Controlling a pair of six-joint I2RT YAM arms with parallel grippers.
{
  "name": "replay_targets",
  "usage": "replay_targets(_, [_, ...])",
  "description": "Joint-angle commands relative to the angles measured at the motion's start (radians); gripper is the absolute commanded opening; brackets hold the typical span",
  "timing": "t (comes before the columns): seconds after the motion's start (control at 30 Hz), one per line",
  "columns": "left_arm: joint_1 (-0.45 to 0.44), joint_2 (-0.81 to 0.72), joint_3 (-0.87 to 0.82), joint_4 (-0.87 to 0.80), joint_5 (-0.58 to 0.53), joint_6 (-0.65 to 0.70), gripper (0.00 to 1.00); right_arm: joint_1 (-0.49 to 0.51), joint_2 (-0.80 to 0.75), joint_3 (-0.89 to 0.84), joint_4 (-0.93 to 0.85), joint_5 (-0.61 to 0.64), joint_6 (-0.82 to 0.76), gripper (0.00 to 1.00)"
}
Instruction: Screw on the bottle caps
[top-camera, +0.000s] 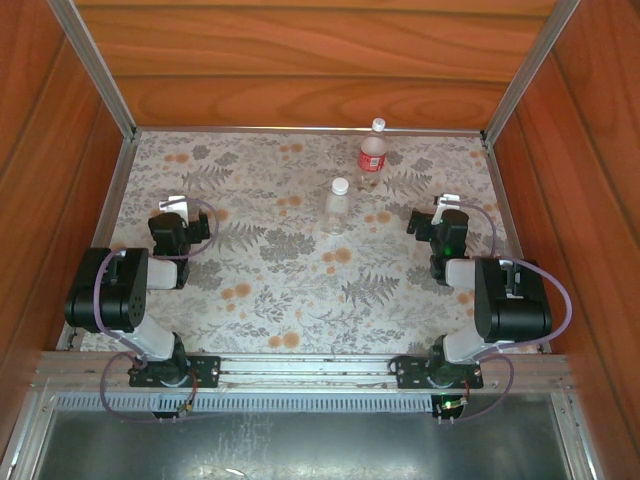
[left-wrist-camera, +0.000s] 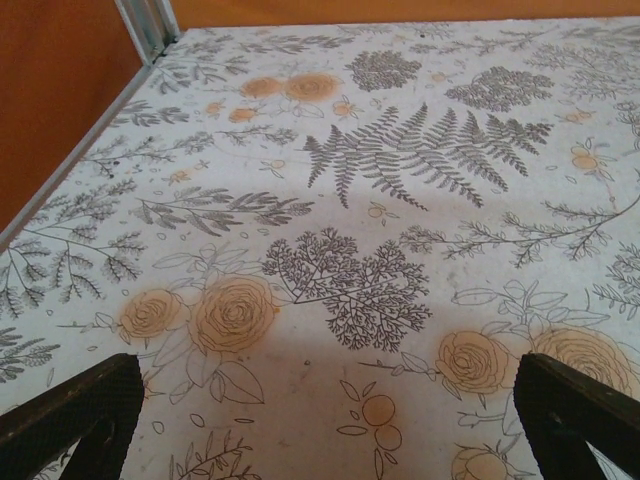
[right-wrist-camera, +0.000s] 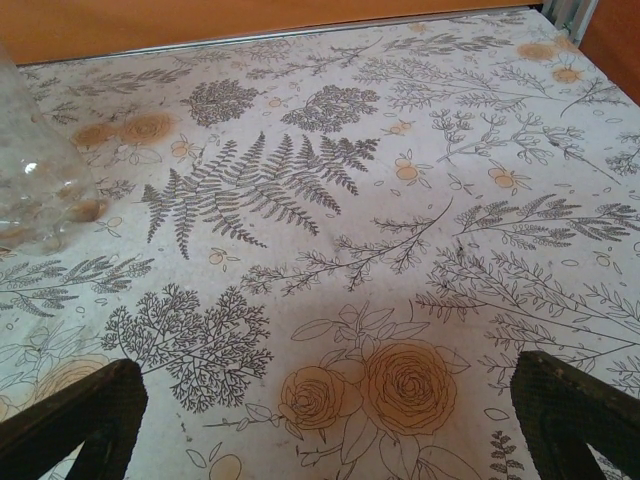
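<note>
From above, red bottle (top-camera: 372, 155) and pale bottle (top-camera: 338, 208) stand upright mid-bench, caps (top-camera: 340, 185) on, likely awaiting tightening; left hand (top-camera: 185, 212) and right hand (top-camera: 436, 212) flank them. Left wrist: hand spread over cloth (left-wrist-camera: 380, 150). Right wrist: hand spread, likely the pale bottle at left.

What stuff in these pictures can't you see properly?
- Top view: the red-label bottle's cap and the pale bottle's cap are too small to show if they are screwed tight.
- Top view: the red label has print too small to read.
- Right wrist view: a clear bottle is cut off by the left edge; which one, I cannot tell.
- Left wrist view: the fingers of the left gripper are cut off by the bottom edge.
</note>
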Motion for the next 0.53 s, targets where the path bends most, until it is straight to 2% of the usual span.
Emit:
replay_targets(0.0, [0.010, -0.005, 0.011, 0.033, -0.028, -0.022, 1.00, -0.001, -0.011, 0.004, 0.005, -0.017, 0.000, 1.00])
replay_targets(0.5, [0.010, -0.006, 0.012, 0.027, -0.023, -0.025, 1.00, -0.001, -0.018, -0.006, 0.021, -0.023, -0.004, 1.00])
